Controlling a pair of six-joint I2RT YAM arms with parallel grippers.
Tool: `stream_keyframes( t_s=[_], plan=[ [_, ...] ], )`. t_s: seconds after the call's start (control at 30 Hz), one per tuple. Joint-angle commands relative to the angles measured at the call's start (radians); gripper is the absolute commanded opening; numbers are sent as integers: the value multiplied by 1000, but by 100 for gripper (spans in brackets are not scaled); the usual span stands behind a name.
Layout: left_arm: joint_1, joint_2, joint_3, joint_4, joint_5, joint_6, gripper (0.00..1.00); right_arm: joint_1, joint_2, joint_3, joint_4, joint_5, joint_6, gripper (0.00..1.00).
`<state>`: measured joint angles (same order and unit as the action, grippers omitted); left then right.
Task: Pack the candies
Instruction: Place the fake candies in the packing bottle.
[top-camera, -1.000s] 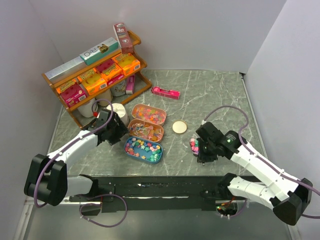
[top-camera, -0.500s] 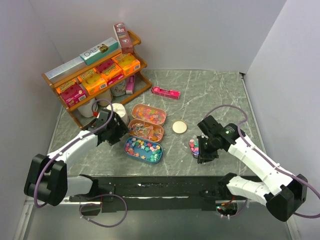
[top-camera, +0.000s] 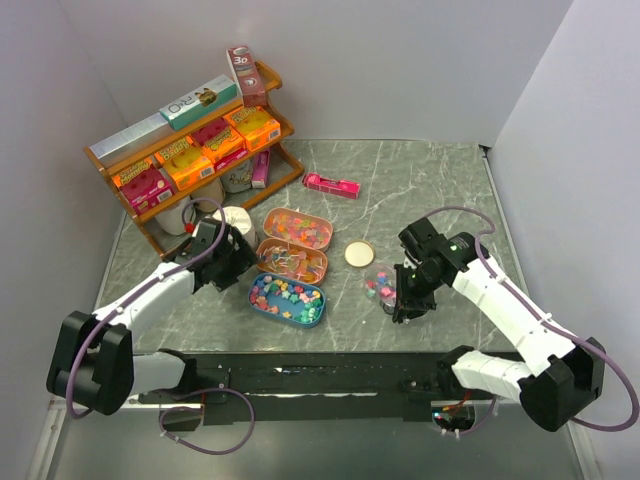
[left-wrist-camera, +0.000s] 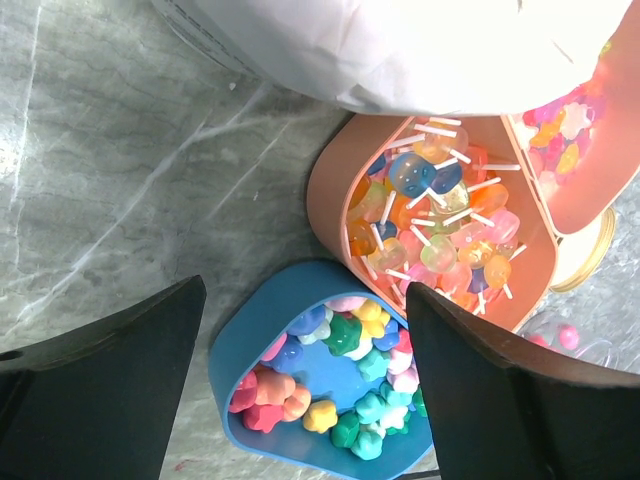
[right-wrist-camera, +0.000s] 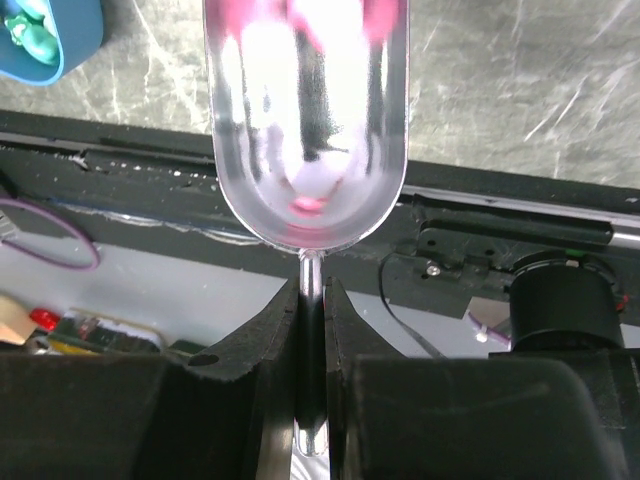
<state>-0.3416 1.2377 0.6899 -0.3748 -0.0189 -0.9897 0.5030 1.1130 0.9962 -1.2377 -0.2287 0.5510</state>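
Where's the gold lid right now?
Top view: the gold lid lies flat mid-table, just right of the lollipop tray and a little beyond the clear jar.

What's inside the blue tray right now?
Flower-shaped candies in pink, green, yellow, blue and orange, loosely covering the blue tray's floor. A finger of the left tool hides its right end in the wrist view.

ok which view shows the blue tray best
Left wrist: the blue tray sits close up in the lower frame, with each candy distinct. The top view shows the whole tray, but small. The right wrist view catches only one corner of it, at top left.
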Motion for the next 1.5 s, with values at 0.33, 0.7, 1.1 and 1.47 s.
stream_keyframes(
  t_s=[0.33,0.7,1.1,1.47],
  plan=[
    [3,-32,3,8,-46,39,95,-63,-10,25,-20,-139,-17,0],
    [3,-50,19,-7,-46,48,98,-67,-70,93,-3,-136,-66,0],
    [3,-60,48,-12,-13,75,97,221,65,353,129,40,-206,0],
    [3,-50,66,-67,-27,85,99,350,307,506,118,46,-425,0]
  ],
)
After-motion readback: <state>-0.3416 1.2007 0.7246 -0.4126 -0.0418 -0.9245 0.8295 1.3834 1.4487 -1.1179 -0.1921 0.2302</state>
